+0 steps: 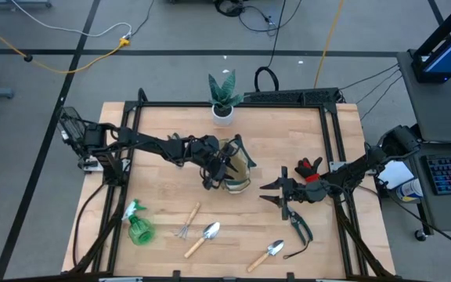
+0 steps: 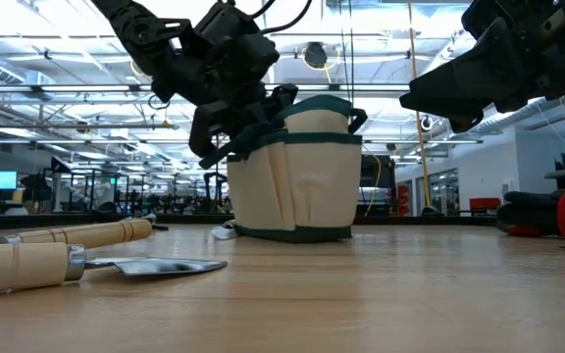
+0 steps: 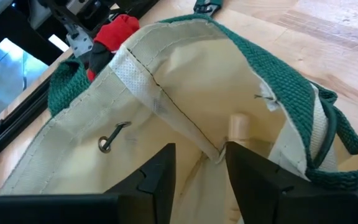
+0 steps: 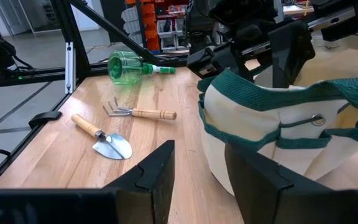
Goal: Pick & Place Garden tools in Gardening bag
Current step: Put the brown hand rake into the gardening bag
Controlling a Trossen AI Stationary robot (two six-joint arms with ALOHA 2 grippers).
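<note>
The beige gardening bag with green trim stands upright on its base at the table's middle. My left gripper is open over the bag's left rim and looks down into its mouth, where a pale wooden handle shows inside. My right gripper is open and empty just right of the bag, above the table. On the table lie a fork, two trowels, pruners, a green spray bottle and a small red item. My left gripper has its two fingers on either side of a fold of the bag's lining, coming from above and slanting down into the bag's mouth. I cannot tell whether the fingers touch the cloth.
A green plant in a white pot stands at the far edge behind the bag. A black frame runs around the table. Bare wood lies between the bag and the tools near the front edge.
</note>
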